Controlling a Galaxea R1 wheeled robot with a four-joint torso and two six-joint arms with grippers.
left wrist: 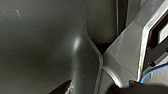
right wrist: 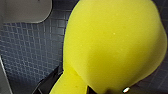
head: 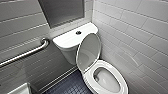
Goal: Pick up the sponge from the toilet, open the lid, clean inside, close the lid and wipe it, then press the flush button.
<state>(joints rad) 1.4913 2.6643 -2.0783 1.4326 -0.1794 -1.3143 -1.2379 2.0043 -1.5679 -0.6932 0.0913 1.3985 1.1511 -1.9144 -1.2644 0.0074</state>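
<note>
Between tiled walls (head: pixel 130 30), toilet (head: pixel 109 81), lid (head: pixel 88 52) raised, dark mosaic floor (head: pixel 72 86), sponge (right wrist: pixel 112 45) apparently held

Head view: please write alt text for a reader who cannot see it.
A white ceramic toilet stands beside a white tiled wall, its white oval plastic lid raised. A small dark round flush button sits on the tank top.

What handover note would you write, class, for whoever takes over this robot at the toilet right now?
Right hand: shut on the sponge, above the dark tiled floor.
Left hand: open or shut cannot be told.
Toilet: lid raised against the tank; flush button on the tank top.
Done: sponge picked up, lid opened.
Left: cleaning inside (unclear whether done), closing and wiping the lid, flushing.
</note>
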